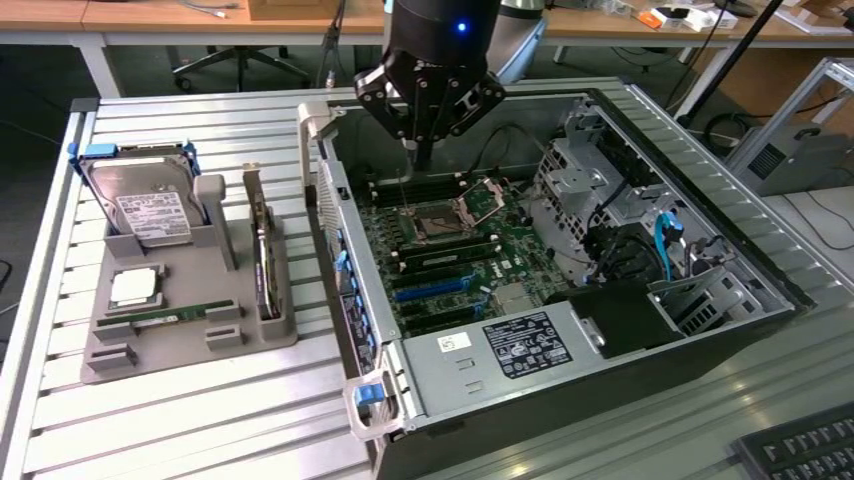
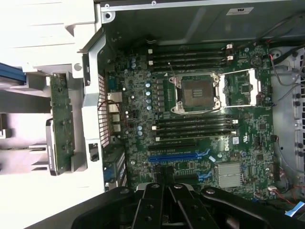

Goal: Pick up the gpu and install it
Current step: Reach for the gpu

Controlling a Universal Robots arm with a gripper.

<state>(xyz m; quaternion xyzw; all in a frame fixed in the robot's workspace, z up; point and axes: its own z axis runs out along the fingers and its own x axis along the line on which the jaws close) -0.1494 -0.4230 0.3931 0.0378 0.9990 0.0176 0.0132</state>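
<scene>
The gpu (image 1: 264,262) stands on its edge in a slot of the grey holder tray (image 1: 187,345), at the exterior view's left of the open computer case (image 1: 320,190). Its green board and silver bracket end are visible. In the wrist view the gpu (image 2: 61,125) lies outside the case wall. My gripper (image 1: 419,158) hangs over the far part of the motherboard (image 1: 447,262), near the CPU socket (image 1: 438,222). Its fingers are shut with nothing between them, well apart from the gpu. In the wrist view the gripper (image 2: 167,177) shows just below the blue expansion slot (image 2: 174,156).
The holder tray also carries a silver hard drive (image 1: 150,208), a CPU chip (image 1: 135,288) and a memory stick (image 1: 170,319). Inside the case are a drive cage (image 1: 587,170), a silver-grey power supply (image 1: 627,315) and blue cables (image 1: 663,245). A keyboard (image 1: 801,450) lies at the near right.
</scene>
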